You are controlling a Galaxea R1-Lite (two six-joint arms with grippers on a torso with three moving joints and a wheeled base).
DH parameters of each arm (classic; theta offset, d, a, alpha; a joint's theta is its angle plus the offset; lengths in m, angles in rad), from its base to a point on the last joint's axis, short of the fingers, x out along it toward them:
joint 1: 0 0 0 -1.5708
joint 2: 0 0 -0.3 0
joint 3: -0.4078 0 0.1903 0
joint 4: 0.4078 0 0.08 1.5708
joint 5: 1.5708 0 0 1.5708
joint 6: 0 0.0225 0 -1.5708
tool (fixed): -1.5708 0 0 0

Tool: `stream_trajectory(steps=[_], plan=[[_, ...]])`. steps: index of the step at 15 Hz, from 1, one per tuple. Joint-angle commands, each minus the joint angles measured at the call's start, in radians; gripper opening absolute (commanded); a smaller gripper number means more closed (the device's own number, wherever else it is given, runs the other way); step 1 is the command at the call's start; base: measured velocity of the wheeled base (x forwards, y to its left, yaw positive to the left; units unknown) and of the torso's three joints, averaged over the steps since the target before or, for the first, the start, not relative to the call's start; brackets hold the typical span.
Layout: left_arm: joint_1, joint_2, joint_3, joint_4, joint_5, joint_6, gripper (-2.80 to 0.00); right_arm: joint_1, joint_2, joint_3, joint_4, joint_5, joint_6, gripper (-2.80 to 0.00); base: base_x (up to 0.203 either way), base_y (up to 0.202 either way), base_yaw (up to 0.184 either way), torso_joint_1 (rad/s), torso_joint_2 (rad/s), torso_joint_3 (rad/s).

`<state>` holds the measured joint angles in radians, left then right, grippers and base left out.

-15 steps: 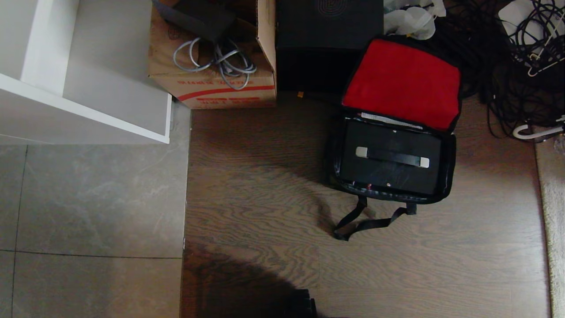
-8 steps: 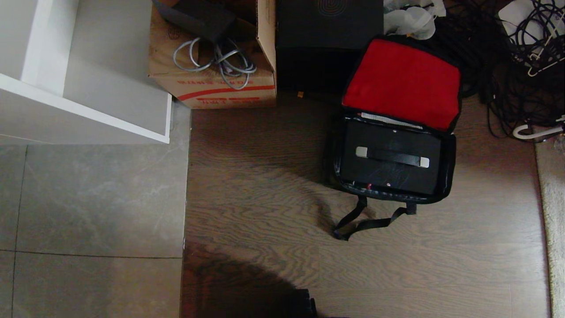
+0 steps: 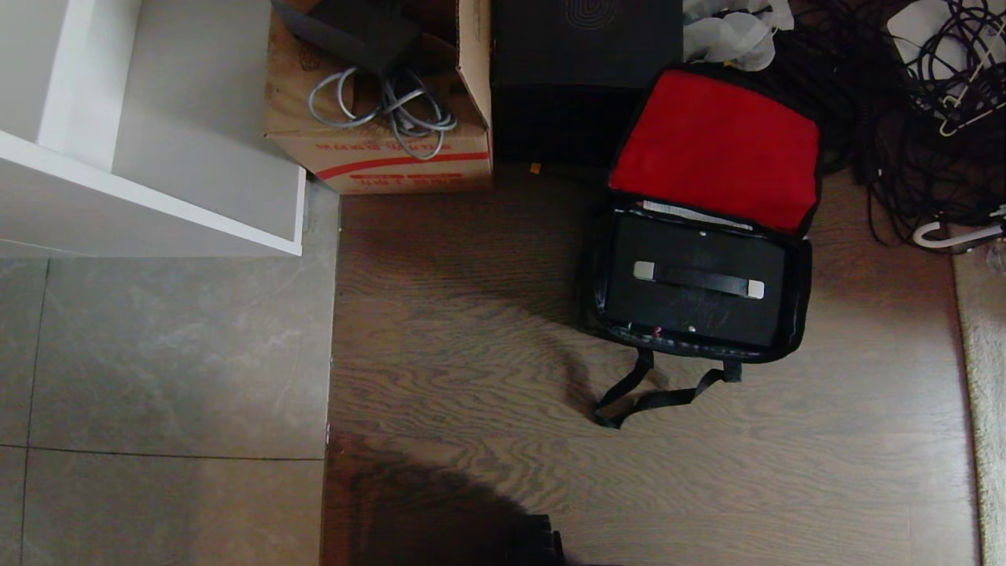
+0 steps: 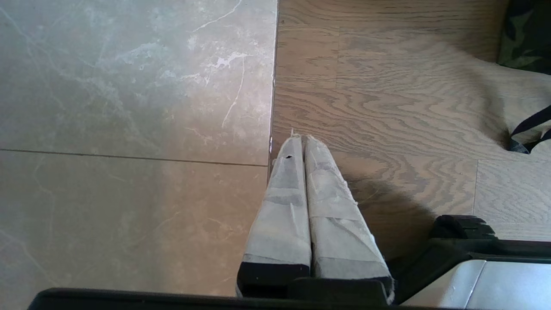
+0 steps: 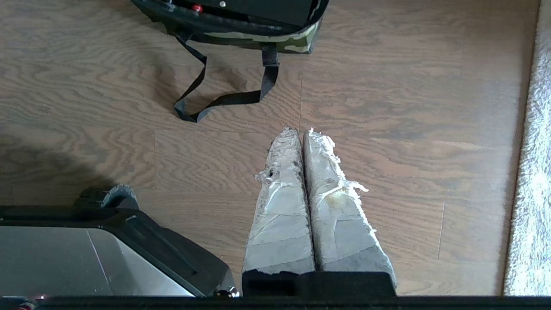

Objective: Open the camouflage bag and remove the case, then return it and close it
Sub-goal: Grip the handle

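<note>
The camouflage bag [image 3: 799,303] stands open on the wooden floor, right of centre, with its red-lined lid [image 3: 715,145] flipped back. The black case [image 3: 695,318] lies inside it, its handle [image 3: 698,280] with silver ends on top. The bag's black strap [image 3: 652,393] trails on the floor in front. Neither gripper shows in the head view. My right gripper [image 5: 302,131] is shut and empty above bare floor, short of the bag's camouflage side [image 5: 258,39] and strap [image 5: 224,100]. My left gripper [image 4: 301,137] is shut and empty over the seam between tile and wood, far from the bag's corner [image 4: 523,43].
A brown cardboard box [image 3: 377,157] holding cables and a taller black box [image 3: 585,71] stand behind the bag. A white shelf unit [image 3: 157,189] is at far left, a tangle of black cables [image 3: 919,134] at far right, a pale rug [image 3: 986,377] along the right edge.
</note>
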<state>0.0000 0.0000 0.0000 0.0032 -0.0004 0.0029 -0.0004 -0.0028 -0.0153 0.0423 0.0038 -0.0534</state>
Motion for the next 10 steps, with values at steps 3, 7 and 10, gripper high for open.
stream_trajectory(steps=[3,7,10], plan=[[0.000,0.002,0.000,0.000,0.000,0.000,-2.80,0.000,0.004,0.001,-0.001,0.001,0.000,-2.80,0.000,0.000,0.000,0.000,0.00,0.000],[0.000,0.002,0.000,0.000,0.000,0.000,-2.80,0.000,0.004,0.000,-0.001,0.001,0.000,-2.80,0.000,0.000,0.000,0.000,0.00,0.000],[0.000,0.002,0.000,0.000,0.000,0.000,-2.80,0.000,0.004,0.000,-0.001,0.001,0.000,-2.80,0.000,0.000,0.000,0.000,0.00,0.000]])
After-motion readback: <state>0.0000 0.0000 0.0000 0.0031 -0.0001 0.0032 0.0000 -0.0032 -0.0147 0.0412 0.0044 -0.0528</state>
